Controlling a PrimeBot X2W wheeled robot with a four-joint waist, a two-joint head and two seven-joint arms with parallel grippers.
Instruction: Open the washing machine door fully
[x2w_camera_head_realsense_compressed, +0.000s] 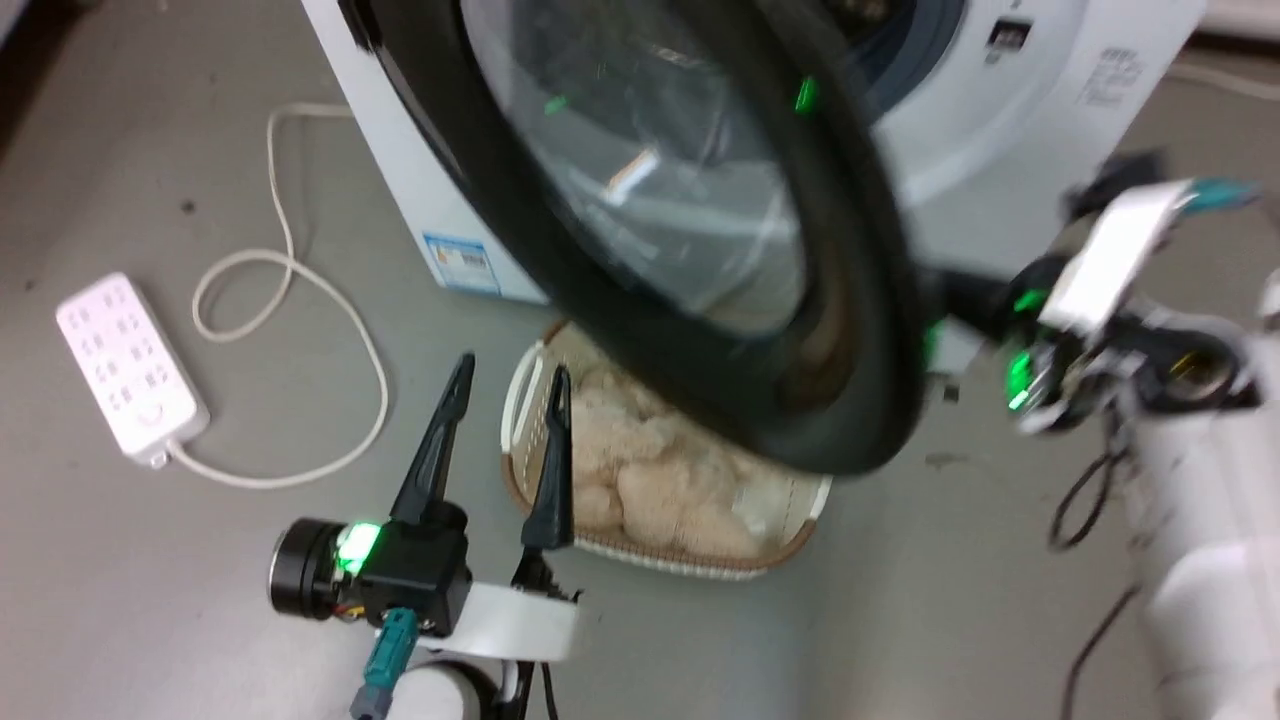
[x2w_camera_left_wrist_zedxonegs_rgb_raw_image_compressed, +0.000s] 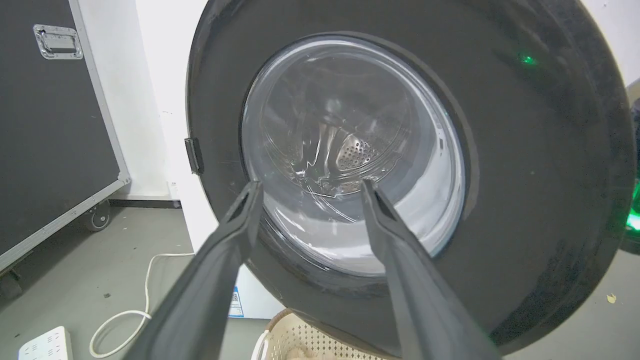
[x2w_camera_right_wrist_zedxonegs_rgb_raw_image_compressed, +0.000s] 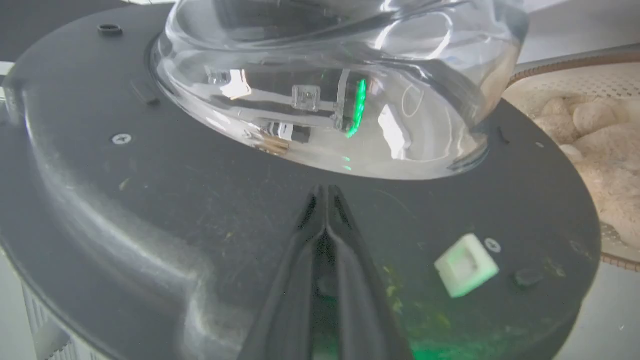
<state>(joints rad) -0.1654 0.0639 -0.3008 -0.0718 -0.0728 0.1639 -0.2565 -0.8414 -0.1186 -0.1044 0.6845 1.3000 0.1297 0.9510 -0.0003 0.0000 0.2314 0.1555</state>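
power strip (x2w_camera_head_realsense_compressed: 130, 368): white, lying flat on the grey floor (x2w_camera_head_realsense_compressed: 150, 600)
cord (x2w_camera_head_realsense_compressed: 290, 270): white, trails off the strip in a couple of loose loops
basket (x2w_camera_head_realsense_compressed: 517, 400): pale plastic with slotted walls and a brownish rim, sitting on the floor
in the basket: fluffy beige stuff (x2w_camera_head_realsense_compressed: 650, 480), pretty much fills it
flight case (x2w_camera_left_wrist_zedxonegs_rgb_raw_image_compressed: 50, 125): black with metal edging, metal fitting (x2w_camera_left_wrist_zedxonegs_rgb_raw_image_compressed: 58, 41) up top, caster (x2w_camera_left_wrist_zedxonegs_rgb_raw_image_compressed: 98, 217) underneath

Basket (x2w_camera_head_realsense_compressed: 512, 415) beneath washing machine door (x2w_camera_head_realsense_compressed: 870, 300)
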